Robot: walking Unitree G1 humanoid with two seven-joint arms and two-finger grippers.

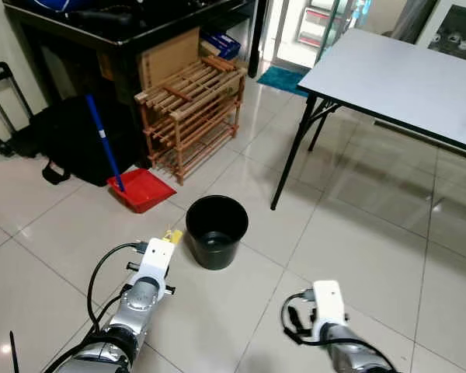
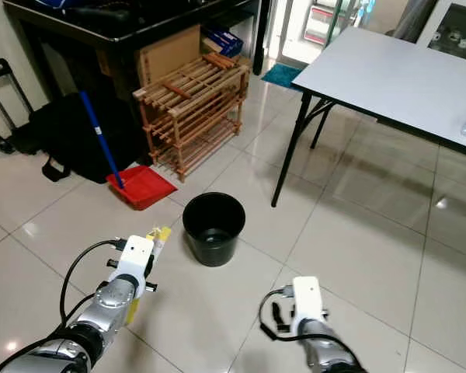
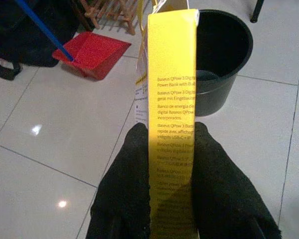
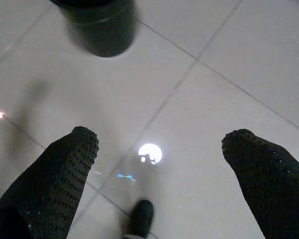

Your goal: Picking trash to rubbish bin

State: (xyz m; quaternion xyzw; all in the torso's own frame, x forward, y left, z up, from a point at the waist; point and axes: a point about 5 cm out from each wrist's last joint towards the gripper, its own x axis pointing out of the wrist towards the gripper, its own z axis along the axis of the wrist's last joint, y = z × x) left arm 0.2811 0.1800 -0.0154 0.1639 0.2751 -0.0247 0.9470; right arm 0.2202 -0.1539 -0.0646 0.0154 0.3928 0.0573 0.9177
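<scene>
While the left claw (image 3: 172, 164) pinches it, the yellow box (image 3: 172, 99) points lengthwise toward the black bin (image 3: 224, 55).

I'm seeing an evenly lit room in both eye views, a little blurred at my right gripper near the lower edge, with daylight coming in from the doorway at the far end. The glossy floor tiles (image 1: 357, 233) throw back small bright glints and a soft shadow lies under the white table (image 1: 396, 78). My left wrist view is crisp on the yellow box (image 3: 172, 124), its print readable. My right wrist view is dimmer, with the black bin (image 4: 97, 25) blurred and one round lamp reflection on the tile.
</scene>
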